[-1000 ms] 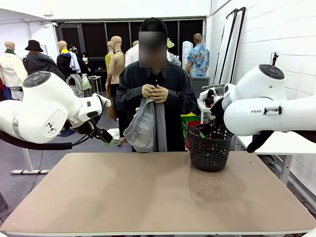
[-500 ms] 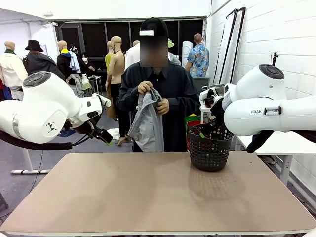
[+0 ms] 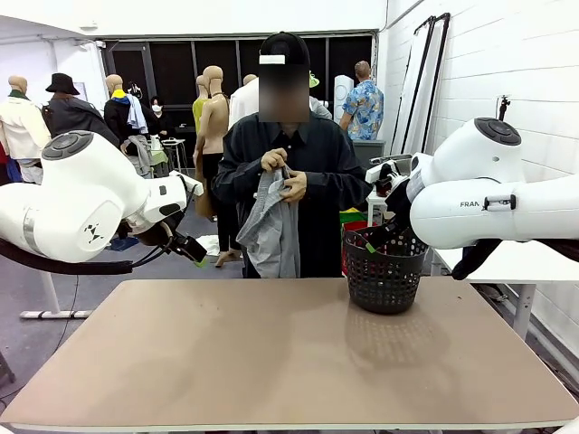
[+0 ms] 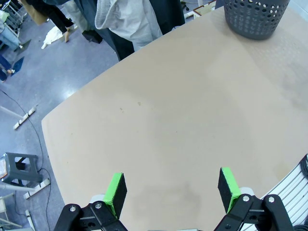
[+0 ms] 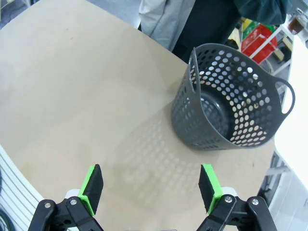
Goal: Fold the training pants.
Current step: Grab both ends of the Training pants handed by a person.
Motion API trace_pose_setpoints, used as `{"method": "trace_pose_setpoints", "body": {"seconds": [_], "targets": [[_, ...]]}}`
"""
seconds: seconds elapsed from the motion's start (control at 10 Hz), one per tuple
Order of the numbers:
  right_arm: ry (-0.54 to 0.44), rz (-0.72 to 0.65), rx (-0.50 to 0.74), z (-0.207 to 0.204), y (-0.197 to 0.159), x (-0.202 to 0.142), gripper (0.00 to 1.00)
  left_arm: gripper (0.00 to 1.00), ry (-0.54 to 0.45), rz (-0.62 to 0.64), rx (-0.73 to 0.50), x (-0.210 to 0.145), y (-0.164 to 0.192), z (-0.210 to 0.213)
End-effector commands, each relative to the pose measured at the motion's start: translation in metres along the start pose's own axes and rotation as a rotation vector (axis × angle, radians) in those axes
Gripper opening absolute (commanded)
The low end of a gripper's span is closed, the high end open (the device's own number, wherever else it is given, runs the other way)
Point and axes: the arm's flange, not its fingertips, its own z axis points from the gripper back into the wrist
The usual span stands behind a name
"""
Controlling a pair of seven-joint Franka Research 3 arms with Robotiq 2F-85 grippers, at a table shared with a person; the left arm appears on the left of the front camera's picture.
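Note:
A person at the far side of the table holds the light-grey training pants bunched in both hands at chest height, the fabric hanging down in front of them. The pants also hang past the table's far edge in the left wrist view and the right wrist view. My left gripper hovers open high over the bare tabletop. My right gripper is open too, above the table short of the basket. Both arms stay raised at the sides, far from the pants.
A black mesh basket stands on the tan table at the far right, also seen from the right wrist and the left wrist. A white side table stands to the right.
The person has shifted their hands on the pants, gathering the fabric closer to the chest. Neither arm has moved and both grippers stay open.

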Motion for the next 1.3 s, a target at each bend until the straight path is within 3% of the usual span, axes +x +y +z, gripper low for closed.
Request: {"method": "trace_pose_setpoints", "body": {"seconds": [0.0, 1.2], "targets": [[-0.001, 0.000, 0.002, 0.0001, 0.0003, 0.0001, 1.00, 1.00, 0.000, -0.007, -0.003, -0.0001, 0.0010, 0.0000], [-0.001, 0.000, 0.002, 0.0001, 0.0003, 0.0001, 1.00, 1.00, 0.000, -0.007, -0.003, -0.0001, 0.0010, 0.0000]]}}
